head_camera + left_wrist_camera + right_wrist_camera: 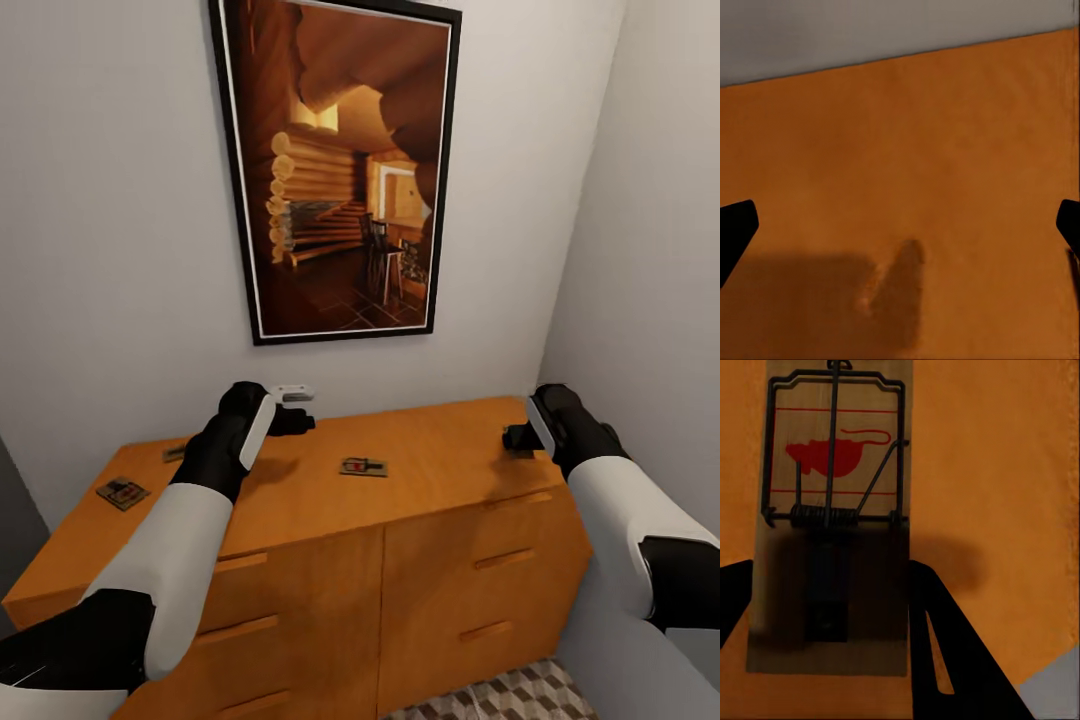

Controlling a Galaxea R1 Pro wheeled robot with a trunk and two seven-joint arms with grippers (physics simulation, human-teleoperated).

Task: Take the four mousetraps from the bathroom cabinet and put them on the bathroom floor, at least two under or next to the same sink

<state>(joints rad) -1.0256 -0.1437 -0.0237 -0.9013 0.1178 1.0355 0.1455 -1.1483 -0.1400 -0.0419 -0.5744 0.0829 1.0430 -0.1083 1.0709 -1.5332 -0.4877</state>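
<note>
The cabinet [400, 560] stands in a corner under a framed picture [335, 165], a strip of cube-patterned floor [510, 700] at its foot. On its flat top lie mousetraps: one near the middle [363, 466], one at the left end [122, 492], another partly hidden behind the left arm [175, 452]. The left gripper [900, 225] hovers over bare wood, fingers [735, 232] wide apart. The right gripper [832, 607] is at the right end, its fingers [937, 637] apart on either side of a trap [832, 510] lying flat, apparently touching both edges.
</note>
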